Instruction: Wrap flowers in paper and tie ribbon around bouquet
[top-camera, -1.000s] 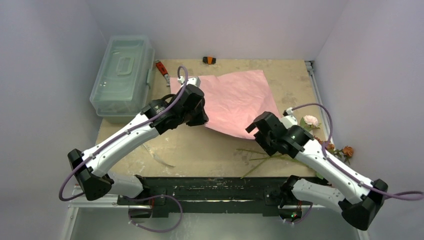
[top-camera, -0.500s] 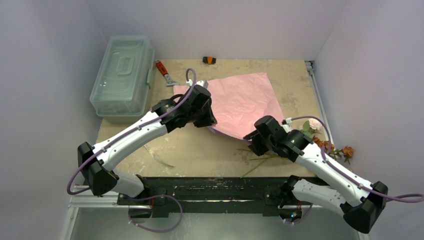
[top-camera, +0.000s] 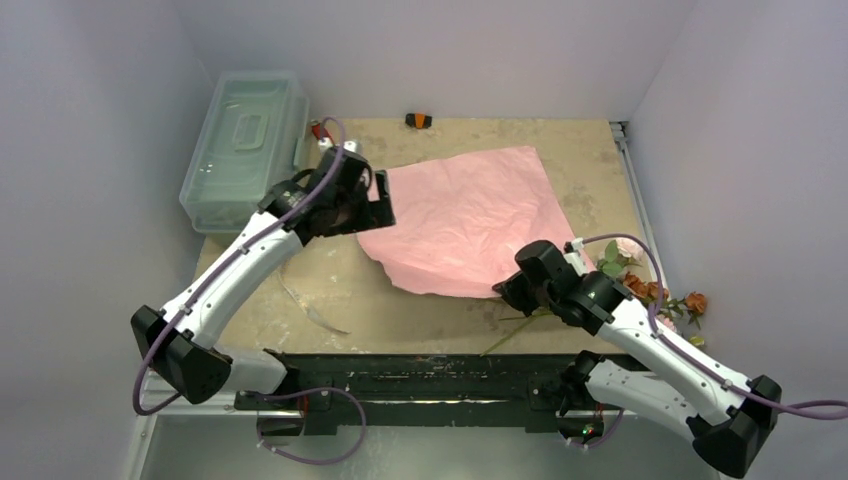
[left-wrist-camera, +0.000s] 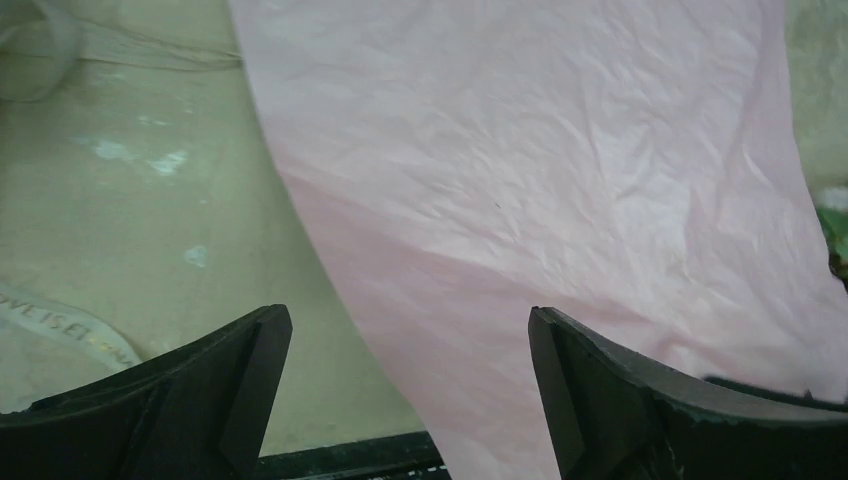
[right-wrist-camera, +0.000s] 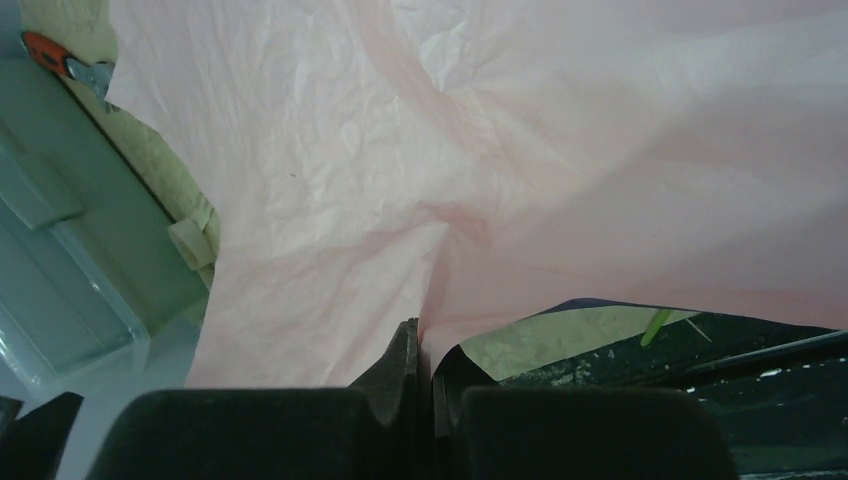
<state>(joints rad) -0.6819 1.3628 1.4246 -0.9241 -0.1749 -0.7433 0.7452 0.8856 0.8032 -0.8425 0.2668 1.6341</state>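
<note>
We see the pink paper (top-camera: 470, 220) lying across the table (top-camera: 380, 300), our left gripper (left-wrist-camera: 405, 315) spread wide above its left edge, holding nothing, our right gripper (right-wrist-camera: 425, 342) pressed together, pinching the paper's near edge, the flowers (top-camera: 645, 285) at the table's right edge, near that gripper

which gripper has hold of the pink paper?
The right gripper: it is shut on the near edge of the paper, which puckers at the pinch. The left gripper is open, jaws wide apart above the sheet, holding nothing.
</note>
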